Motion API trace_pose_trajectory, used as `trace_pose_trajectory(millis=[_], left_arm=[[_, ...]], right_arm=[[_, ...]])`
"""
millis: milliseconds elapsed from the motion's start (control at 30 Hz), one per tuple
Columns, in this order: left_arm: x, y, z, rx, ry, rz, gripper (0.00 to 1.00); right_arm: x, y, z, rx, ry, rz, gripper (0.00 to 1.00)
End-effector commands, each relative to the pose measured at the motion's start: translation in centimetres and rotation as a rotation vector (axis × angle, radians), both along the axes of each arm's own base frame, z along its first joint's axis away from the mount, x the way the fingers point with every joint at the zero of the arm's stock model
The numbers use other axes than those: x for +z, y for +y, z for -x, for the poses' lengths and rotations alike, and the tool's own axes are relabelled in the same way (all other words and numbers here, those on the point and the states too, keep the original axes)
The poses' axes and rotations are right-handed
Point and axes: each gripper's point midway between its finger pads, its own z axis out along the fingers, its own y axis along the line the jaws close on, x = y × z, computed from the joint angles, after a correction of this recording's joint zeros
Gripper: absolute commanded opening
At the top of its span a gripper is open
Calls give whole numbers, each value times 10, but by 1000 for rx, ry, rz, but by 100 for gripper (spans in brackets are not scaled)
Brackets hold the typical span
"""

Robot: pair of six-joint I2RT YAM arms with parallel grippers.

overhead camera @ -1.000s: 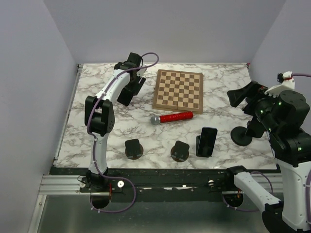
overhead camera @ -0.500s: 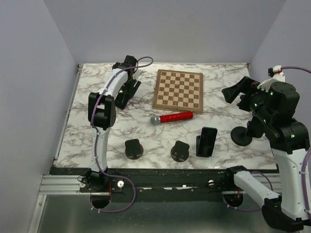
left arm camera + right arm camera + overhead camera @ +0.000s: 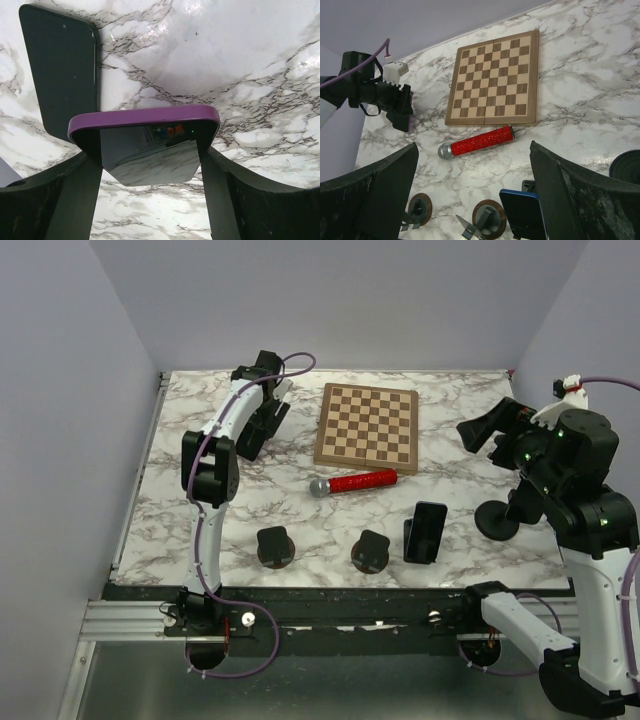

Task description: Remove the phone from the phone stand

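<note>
A phone in a blue case [image 3: 426,531] stands upright on a black phone stand [image 3: 413,538] at the front right of the table; it also shows in the right wrist view [image 3: 522,212]. My right gripper [image 3: 482,435] hangs high above the right side, open and empty [image 3: 474,146]. My left gripper [image 3: 254,438] is at the far left, shut on a purple-cased phone [image 3: 145,117] held just above the marble. A second dark phone [image 3: 62,75] lies flat on the table beside it.
Two empty round stands [image 3: 275,547] [image 3: 371,552] sit near the front edge. A red glitter microphone [image 3: 353,482] lies mid-table below a chessboard [image 3: 367,426]. A black round base [image 3: 497,520] stands at the right.
The left gripper has moved a little left and down toward the table with the purple-cased phone. The right arm has barely moved.
</note>
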Motion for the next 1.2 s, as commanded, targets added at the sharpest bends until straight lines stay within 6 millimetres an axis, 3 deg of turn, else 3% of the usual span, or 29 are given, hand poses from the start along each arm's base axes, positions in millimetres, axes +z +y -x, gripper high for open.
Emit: trace_pose_trajectory(millis=[0,33,67,267,400,467,567,700,767,900,1167], left_arm=[[8,5,-6,27,-36,-34,77],[10,4,-6,29,-39,-27,96],[12,2,-7,29,-45,-16,99],[37,2,-7,52,-107,-3,99],[58,-13,1,54,-145,57,99],[63,-28,8,43,-133,147,90],[64,-59,23,39,-77,329,60],[62,-85,33,186,19,610,36],[56,-88,32,295,57,727,35],[38,-79,27,459,148,828,22],[-4,-70,29,555,233,785,21]], right_arm=[[17,2,6,23,-46,-8,100],[18,3,6,25,-47,-9,100],[19,2,7,23,-50,-9,100],[24,2,9,25,-62,-11,100],[25,2,11,25,-71,-16,100],[25,3,12,27,-74,-20,100],[26,4,12,29,-85,-33,100],[31,4,14,29,-102,-44,100],[34,3,15,24,-113,-50,100],[39,4,18,27,-122,-60,100],[40,6,19,29,-131,-78,100]])
